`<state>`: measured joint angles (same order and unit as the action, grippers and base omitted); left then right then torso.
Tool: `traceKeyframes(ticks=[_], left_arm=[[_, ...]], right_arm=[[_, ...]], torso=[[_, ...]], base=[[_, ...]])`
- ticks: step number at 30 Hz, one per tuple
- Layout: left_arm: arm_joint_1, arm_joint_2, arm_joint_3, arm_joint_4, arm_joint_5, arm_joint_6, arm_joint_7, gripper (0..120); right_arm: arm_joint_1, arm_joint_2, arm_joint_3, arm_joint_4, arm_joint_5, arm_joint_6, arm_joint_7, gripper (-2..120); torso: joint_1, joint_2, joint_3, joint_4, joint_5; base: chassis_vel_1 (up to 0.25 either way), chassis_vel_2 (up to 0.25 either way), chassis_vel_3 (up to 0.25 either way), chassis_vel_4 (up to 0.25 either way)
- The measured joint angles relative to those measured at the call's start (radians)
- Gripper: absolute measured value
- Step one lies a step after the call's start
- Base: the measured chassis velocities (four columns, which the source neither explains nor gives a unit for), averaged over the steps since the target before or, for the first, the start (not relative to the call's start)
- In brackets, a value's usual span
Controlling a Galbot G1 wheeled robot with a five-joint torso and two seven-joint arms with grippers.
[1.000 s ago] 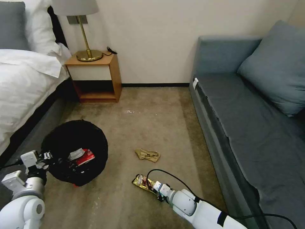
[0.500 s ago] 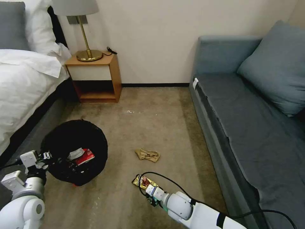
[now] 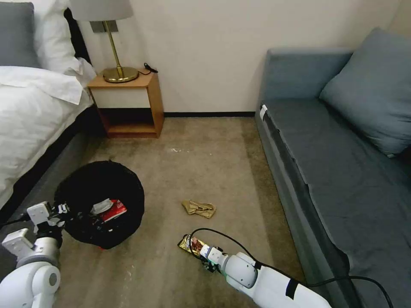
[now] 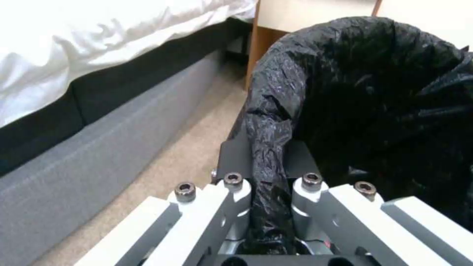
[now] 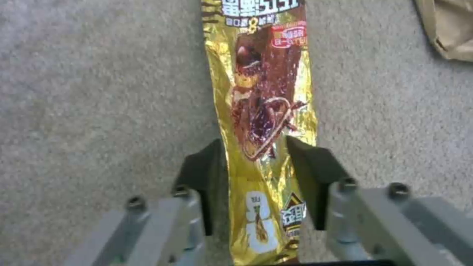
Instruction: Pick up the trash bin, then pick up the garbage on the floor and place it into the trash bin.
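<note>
A: What takes up most of the room?

B: The grey sofa [image 3: 342, 171] along the 3 o'clock side and the white bed [image 3: 34, 111] at 9 o'clock, with tan carpet [image 3: 205, 162] between them. A wooden nightstand [image 3: 128, 100] with a brass lamp [image 3: 115, 38] stands at 11 o'clock against the wall.

A: And the trash bin?

B: The trash bin [image 3: 100, 192] is at about 8 o'clock in the head view, lined with a crinkly black bag, a bit of red base showing under it. Inside lies a red-and-white packet [image 3: 112, 209].

A: Who has hold of it?

B: The left claw [image 4: 268, 177] is clamped on the bin's rim at the left side; in the left wrist view the bunched black liner is pinched between its two fingers.

A: The right arm?

B: Low on the carpet at 6 o'clock. The right claw [image 5: 256, 173] stands apart, one finger on each side of the gold snack wrapper [image 5: 264, 111], which lies flat on the floor between them. I can't tell whether the pads touch it.

A: Anything else on the floor?

B: Crumpled tan paper [image 3: 199, 208] just beyond the wrapper, toward 12 o'clock, apart from it.
</note>
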<state>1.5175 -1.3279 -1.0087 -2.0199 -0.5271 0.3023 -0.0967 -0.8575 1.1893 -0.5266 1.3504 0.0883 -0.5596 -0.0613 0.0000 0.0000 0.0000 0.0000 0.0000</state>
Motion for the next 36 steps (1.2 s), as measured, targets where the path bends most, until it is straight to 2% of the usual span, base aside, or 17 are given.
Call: traceKeyframes(ticks=[3, 4, 8, 10, 24, 27, 30, 31, 34, 35, 36], left_arm=[[-0.002, 0.000, 0.001, 0.006, 0.003, 0.000, 0.000, 5], [-0.002, 0.000, 0.001, 0.006, 0.003, 0.000, 0.000, 5], [-0.006, 0.001, 0.002, 0.012, 0.004, -0.001, 0.000, 5], [-0.008, 0.001, 0.002, 0.014, 0.004, -0.001, 0.000, 5], [-0.016, 0.007, 0.010, 0.019, 0.004, -0.001, 0.000, 5], [-0.016, 0.010, 0.011, 0.022, 0.003, -0.001, 0.000, 5], [-0.015, 0.018, 0.011, 0.033, -0.001, -0.001, 0.000, 5], [-0.015, 0.018, 0.011, 0.033, -0.001, -0.001, 0.000, 5], [-0.014, 0.028, 0.012, 0.054, -0.007, -0.005, 0.005, 5], [-0.014, 0.028, 0.012, 0.054, -0.007, -0.005, 0.005, 5], [-0.014, 0.032, 0.013, 0.062, -0.010, -0.006, 0.007, 5]], right_arm=[[0.006, -0.001, -0.001, -0.009, -0.005, 0.002, 0.000, 19], [0.006, -0.001, -0.001, -0.009, -0.005, 0.002, 0.000, 19], [0.014, -0.001, -0.002, -0.024, -0.009, 0.003, -0.001, 3], [0.017, 0.000, -0.002, -0.029, -0.010, 0.004, -0.001, 0], [0.012, 0.006, 0.075, -0.007, -0.006, 0.092, 0.040, 0], [0.000, -0.010, 0.121, 0.046, 0.043, 0.106, 0.046, 0], [-0.020, -0.041, 0.195, 0.144, 0.156, 0.165, 0.042, 0], [-0.020, -0.041, 0.195, 0.144, 0.156, 0.165, 0.042, 0], [-0.030, -0.057, 0.262, 0.223, 0.262, 0.273, 0.010, 0], [-0.030, -0.057, 0.262, 0.223, 0.262, 0.273, 0.010, 0], [-0.028, -0.055, 0.282, 0.248, 0.302, 0.309, 0.007, 0]], torso=[[0.000, 0.000, 0.000, 0.0000, 0.0000], [0.000, 0.000, 0.000, 0.0000, 0.0000], [0.000, 0.000, 0.000, 0.0000, -0.0001], [0.000, 0.000, 0.000, 0.0000, 0.0000], [0.000, 0.000, 0.000, 0.0000, -0.0001], [0.000, 0.000, 0.000, 0.0000, 0.0002], [0.000, 0.000, 0.000, -0.0002, 0.0000], [0.000, 0.000, 0.000, -0.0002, 0.0000], [0.000, 0.000, 0.000, -0.0001, 0.0000], [0.000, 0.000, 0.000, -0.0001, 0.0000], [0.000, 0.000, 0.000, -0.0001, -0.0002]], base=[[0.000, 0.000, 0.000, 0.000], [0.000, 0.000, 0.000, 0.000], [0.000, 0.000, 0.000, 0.000], [0.000, 0.000, 0.000, 0.000], [0.000, 0.000, 0.000, 0.000], [0.000, 0.000, 0.000, 0.000], [0.000, 0.000, 0.000, 0.000], [0.000, 0.000, 0.000, 0.000], [0.000, 0.000, 0.000, 0.000], [0.000, 0.000, 0.000, 0.000], [0.000, 0.000, 0.000, 0.000]])
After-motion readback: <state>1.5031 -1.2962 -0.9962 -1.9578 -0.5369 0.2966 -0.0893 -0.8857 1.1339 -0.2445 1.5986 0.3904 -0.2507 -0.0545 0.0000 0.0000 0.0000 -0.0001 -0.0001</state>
